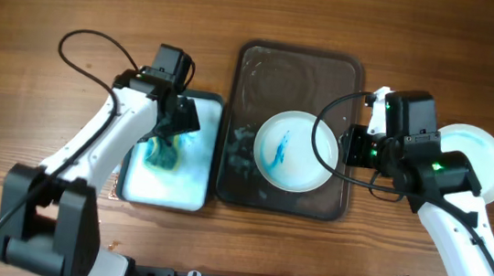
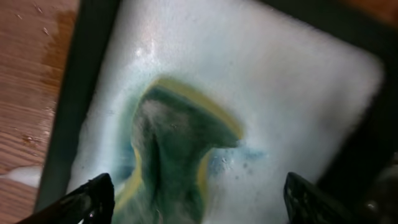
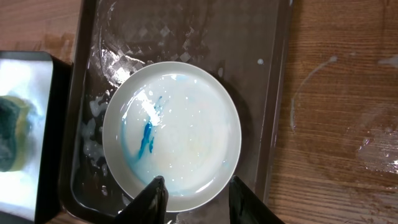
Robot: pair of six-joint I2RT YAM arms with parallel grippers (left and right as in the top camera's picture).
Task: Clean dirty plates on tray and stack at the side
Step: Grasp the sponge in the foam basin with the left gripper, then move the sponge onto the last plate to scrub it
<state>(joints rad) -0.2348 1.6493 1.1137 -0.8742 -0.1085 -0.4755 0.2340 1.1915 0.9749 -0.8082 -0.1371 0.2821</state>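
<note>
Glossy white plate (image 3: 180, 134) on wet brown tray (image 3: 261, 87); grained wood table (image 1: 77, 1).

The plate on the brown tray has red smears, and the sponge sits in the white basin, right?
No: the plate on the brown tray has blue smears, not red, per the right wrist view. The sponge does sit in the white basin.

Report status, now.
Left gripper open over sponge. Right gripper open at smeared plate on tray. Second plate aside. Nothing blocking.
</note>
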